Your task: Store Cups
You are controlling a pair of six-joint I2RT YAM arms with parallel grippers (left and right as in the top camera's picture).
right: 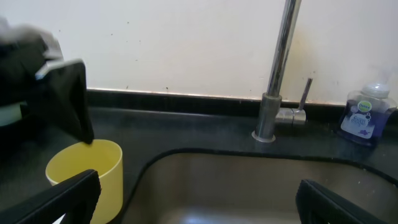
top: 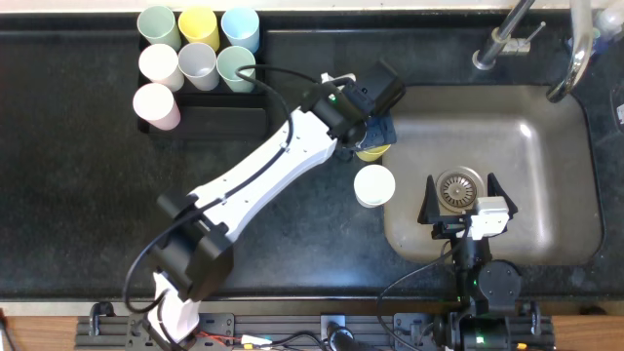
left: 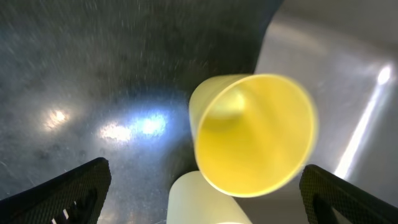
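Note:
A yellow cup stands upright on the dark counter at the sink's left edge. My left gripper hovers just above it, open, with the fingers wide of the cup. In the right wrist view one left-arm finger hangs over the cup's rim. A white cup stands beside the yellow one. Several cups, pink, green, yellow, blue and white, stand in and by a black tray at the back left. My right gripper is open over the sink.
The steel sink with its drain takes up the right side. A faucet rises behind it, and a soap bottle stands at the far right. Dark counter lies open left of the arm.

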